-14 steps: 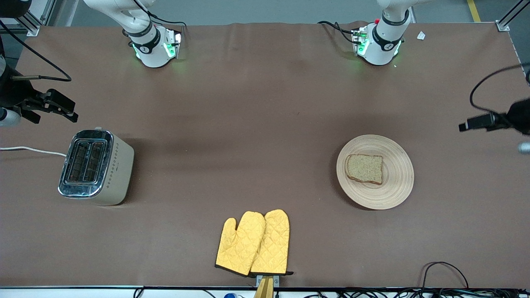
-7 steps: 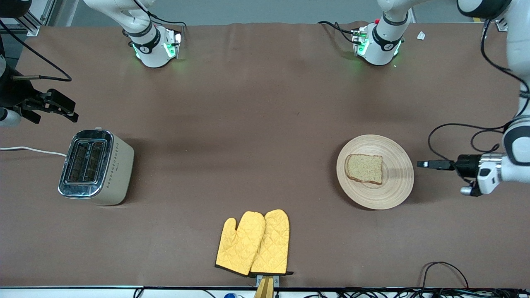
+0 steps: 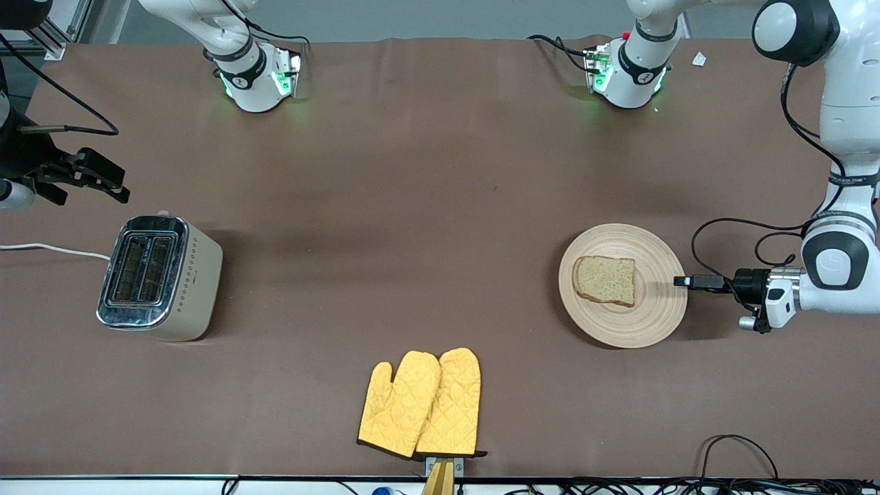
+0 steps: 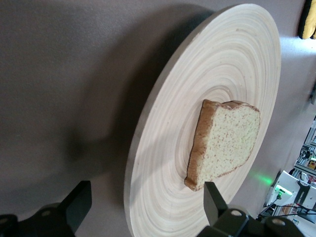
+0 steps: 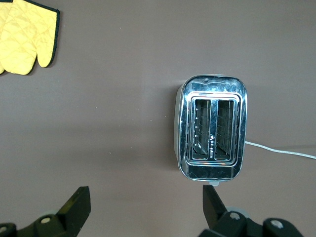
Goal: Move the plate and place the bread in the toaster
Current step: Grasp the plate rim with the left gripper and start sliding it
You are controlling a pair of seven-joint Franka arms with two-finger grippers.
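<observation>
Wooden plate [image 3: 656, 320] lay edge-on before the left claw [image 3: 680, 280], spread wide astride its rim; right claw [image 5: 143, 207], likewise wide, hung above the toaster [image 3: 159, 277].

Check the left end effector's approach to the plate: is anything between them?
Nothing visible. The left end effector is open at the plate rim on the left arm's end of the table, its fingers straddling the edge. The bread lies farther in on the plate, clear of the fingers.

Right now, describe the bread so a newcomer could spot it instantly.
Toward the left arm's end of the table sits a round wooden plate, the open left end effector at its rim. The bread lies flat on it: one squarish brown speckled slice with a darker crust.
</observation>
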